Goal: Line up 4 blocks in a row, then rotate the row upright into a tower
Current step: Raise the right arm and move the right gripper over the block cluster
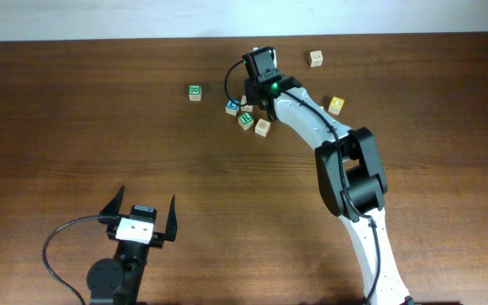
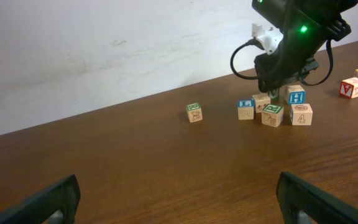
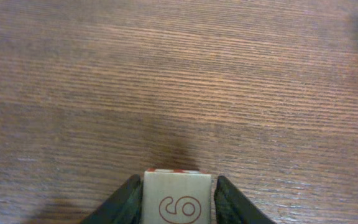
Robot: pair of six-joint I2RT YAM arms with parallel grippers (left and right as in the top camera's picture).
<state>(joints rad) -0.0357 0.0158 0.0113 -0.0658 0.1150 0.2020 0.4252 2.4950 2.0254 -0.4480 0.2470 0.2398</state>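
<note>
Gripper state: right gripper (image 3: 178, 184) closed on the orange-red-marked block (image 3: 178, 204), one finger against each side face; left gripper (image 1: 140, 222) wide open, well apart from all blocks; green R block (image 1: 245, 119) and plain block (image 1: 263, 127) lie just beside the right gripper on the table (image 1: 74, 152); teal-marked block (image 1: 195, 91) lies apart from that cluster.

Right arm (image 1: 346, 161) white-black, green LED (image 1: 273, 85); left end effector (image 1: 147, 196) black.

The bottom edge cuts off the red-marked block (image 3: 177, 199).
</note>
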